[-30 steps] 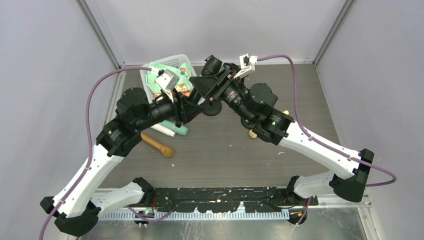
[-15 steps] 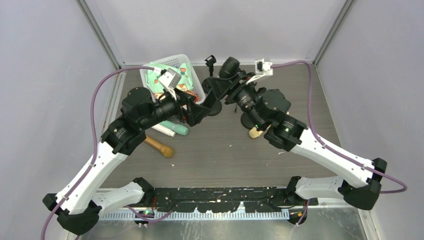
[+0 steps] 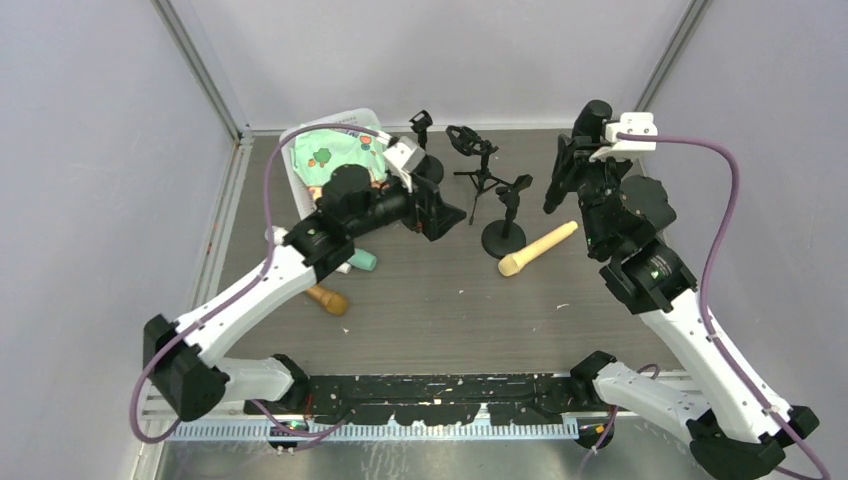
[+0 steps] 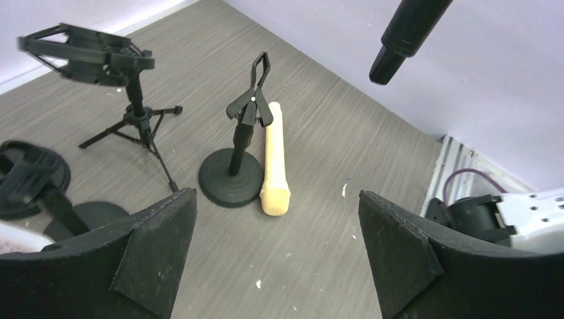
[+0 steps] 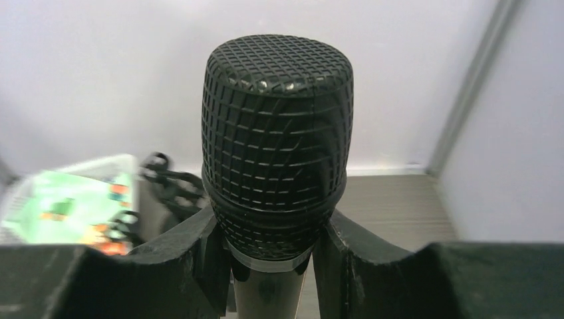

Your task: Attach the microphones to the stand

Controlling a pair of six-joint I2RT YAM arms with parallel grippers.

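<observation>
None of the task is finished yet, as far as you can see. Every holder in view is bare. The clip on the round-base stand (image 4: 233, 181) gapes with nothing in it. The cradle on the tripod stand (image 4: 136, 109) is vacant, and so is the clip of the third stand (image 3: 420, 124) at the back.

One microphone is in hand. Your right gripper (image 5: 269, 234) is clenched on the neck of the black microphone (image 5: 276, 126), just below the head, and holds it up in the air on the right side, well apart from all three stands. It hangs head-up and tilted, with the tail pointing down toward the table (image 3: 450, 300).

Your left gripper (image 4: 276, 256) is released, jaws spread wide with nothing between them, and it looks down on the round-base stand.

The rest lie flat on the wood:
- The cream microphone (image 4: 274, 159) is right against the disc base of that stand (whether it touches, you can't tell).
- The mint green microphone (image 3: 365, 261) and the brown microphone (image 3: 328, 298) are partly tucked under your left arm, near the basket (image 3: 295, 150).
- The white one you cannot pick out with any certainty.

As for the black microphone, the wrist view shows a matte, flat-topped grille with a fine diamond mesh, wider than the handle below it. A narrow collar sits where the fingers bite. The handle is a plain dark stick, and it looks slim enough for the spring clip.
</observation>
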